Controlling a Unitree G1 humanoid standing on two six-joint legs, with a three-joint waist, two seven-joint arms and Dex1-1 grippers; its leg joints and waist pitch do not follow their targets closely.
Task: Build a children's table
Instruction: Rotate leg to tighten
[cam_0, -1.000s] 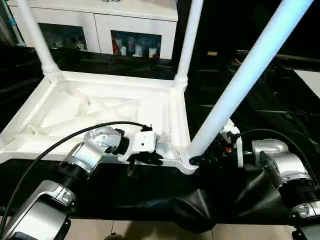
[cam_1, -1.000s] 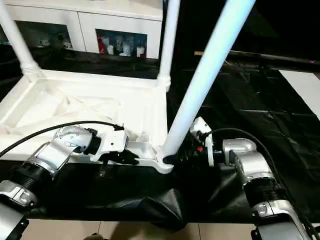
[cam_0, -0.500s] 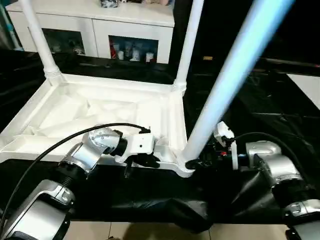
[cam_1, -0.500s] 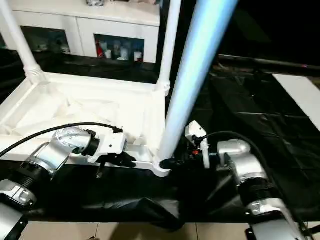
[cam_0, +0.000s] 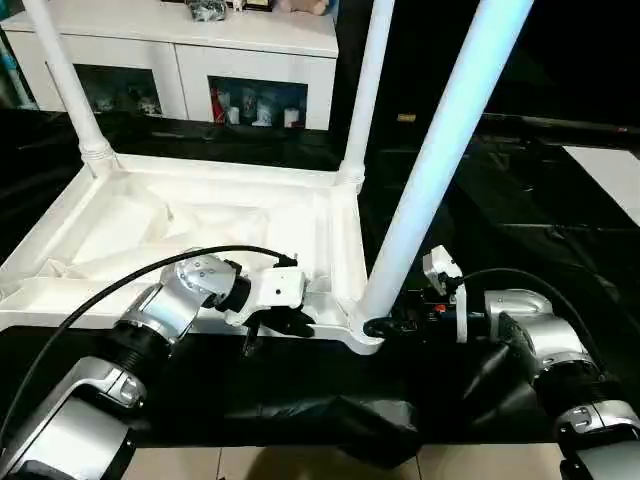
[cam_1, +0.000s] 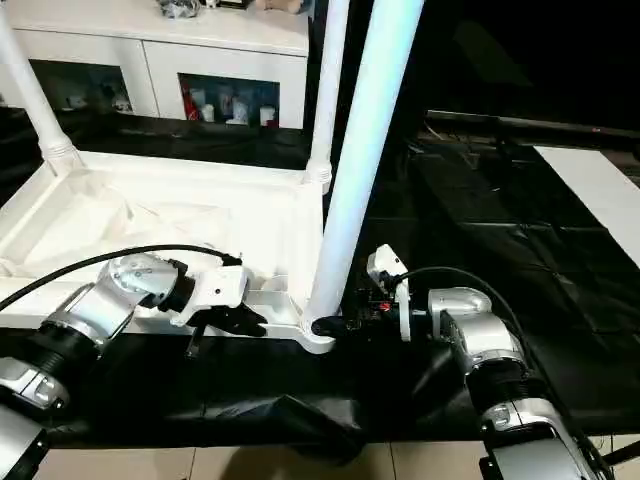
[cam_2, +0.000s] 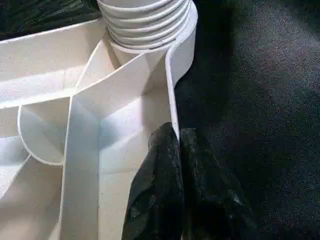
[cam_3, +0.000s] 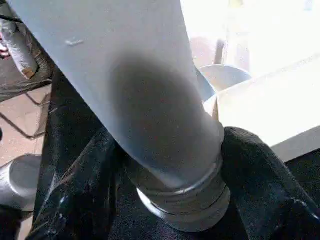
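Observation:
The children's table top (cam_0: 200, 215) lies upside down on black cloth, ribbed underside up. Two white legs stand in its far corner sockets, one at the left (cam_0: 65, 80) and one at the right (cam_0: 365, 90). A third leg (cam_0: 430, 170) rises from the near right socket, leaning slightly right. My left gripper (cam_0: 285, 322) is shut on the top's thin near rim (cam_2: 172, 100), one black finger (cam_2: 157, 175) on each side of it. My right gripper (cam_0: 385, 325) is shut on the near right leg's ringed base (cam_3: 185, 200), its fingers (cam_3: 260, 185) on either side.
A white cabinet (cam_0: 200, 50) with glass doors stands behind the table. A flat white board (cam_0: 610, 175) lies at the far right on the black cloth. The cloth bunches (cam_0: 340, 415) over the front edge, with pale floor below.
The near right leg has tipped from a strong rightward lean towards upright, with my right gripper still on its base. The head view has shifted. The left gripper keeps its hold.

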